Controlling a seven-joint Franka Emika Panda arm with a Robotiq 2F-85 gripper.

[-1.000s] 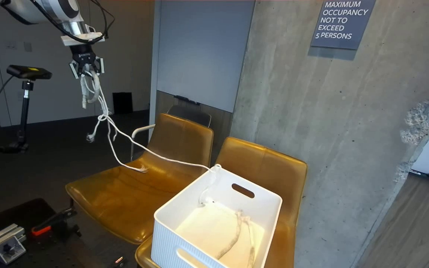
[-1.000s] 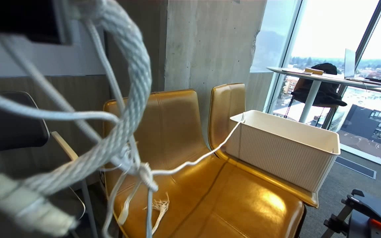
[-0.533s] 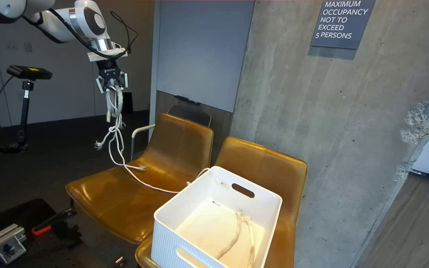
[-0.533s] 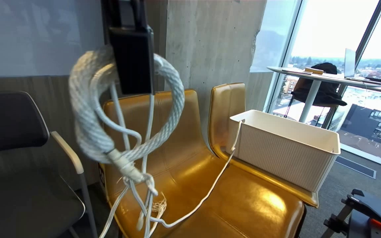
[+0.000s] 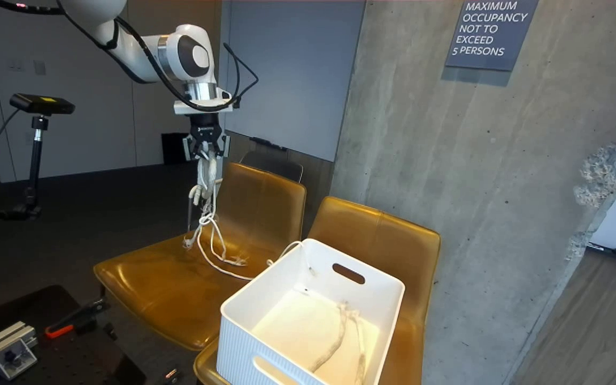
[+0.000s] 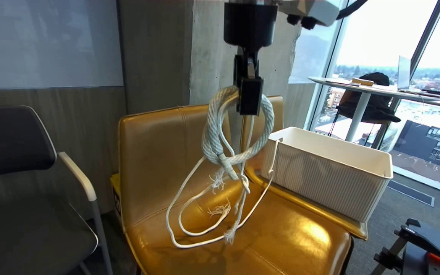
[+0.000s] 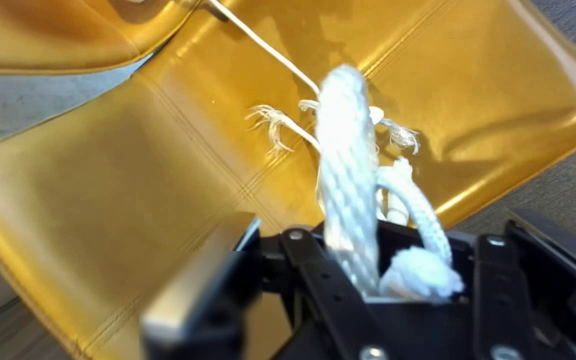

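Note:
A white rope bundle hangs from my gripper, whose fingers press in on it from both sides. In an exterior view the thick rope loop shows beside the gripper, above a brown leather chair. Below the loop is a knot, with thin cord and frayed ends lying or dangling by the seat. A slack cord runs to the rim of a white bin. In the wrist view the thick rope rises between the finger links; the fingertips' contact is hidden.
The bin stands on a second brown chair, with pale strands inside. A camera on a stand is at left. A grey chair, a round table and an orange-handled clamp are around. A concrete column rises behind.
The gripper has carried the rope rightward and lower in both exterior views, closer to the bin. The cord to the bin, stretched a second ago, now sags. The grip looks unchanged.

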